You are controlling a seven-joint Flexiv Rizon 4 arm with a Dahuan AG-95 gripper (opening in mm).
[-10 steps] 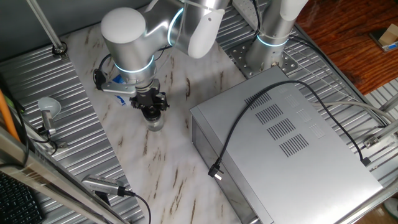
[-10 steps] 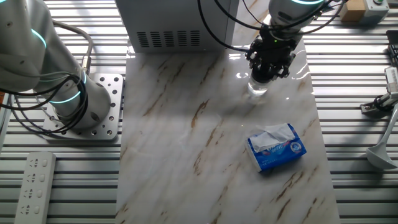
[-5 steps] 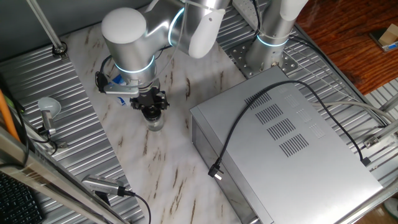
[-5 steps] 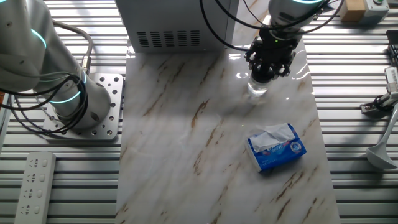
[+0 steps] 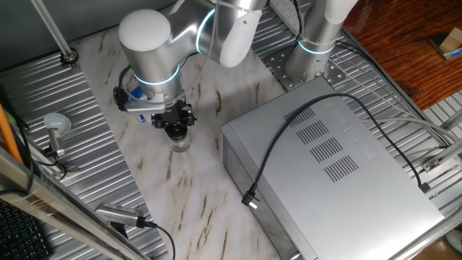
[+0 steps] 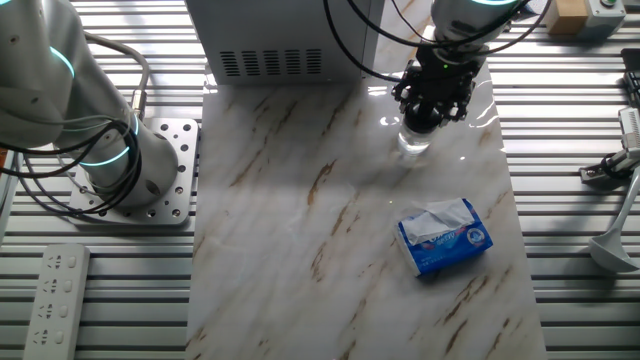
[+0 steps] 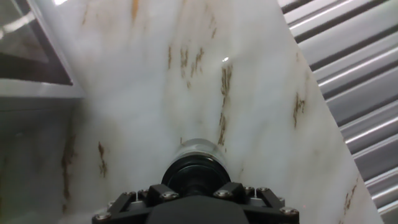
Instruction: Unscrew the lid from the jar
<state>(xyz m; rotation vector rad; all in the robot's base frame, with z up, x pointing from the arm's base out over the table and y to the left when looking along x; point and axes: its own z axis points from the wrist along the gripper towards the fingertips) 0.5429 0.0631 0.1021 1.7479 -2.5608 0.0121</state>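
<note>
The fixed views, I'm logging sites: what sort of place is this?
Probably a robotics lab bench: a marble-patterned table on ribbed metal decking, a second arm's base bolted beside it, and a grey metal box with a loose cable.

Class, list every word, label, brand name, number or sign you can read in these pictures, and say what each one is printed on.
None can be read.
Blue-and-white packet: it carries print, too small and blurred to read.
Grey metal box: faint marks beside the vent slots, too small to read.
Lid, jar and pincer: no lettering shows.
</note>
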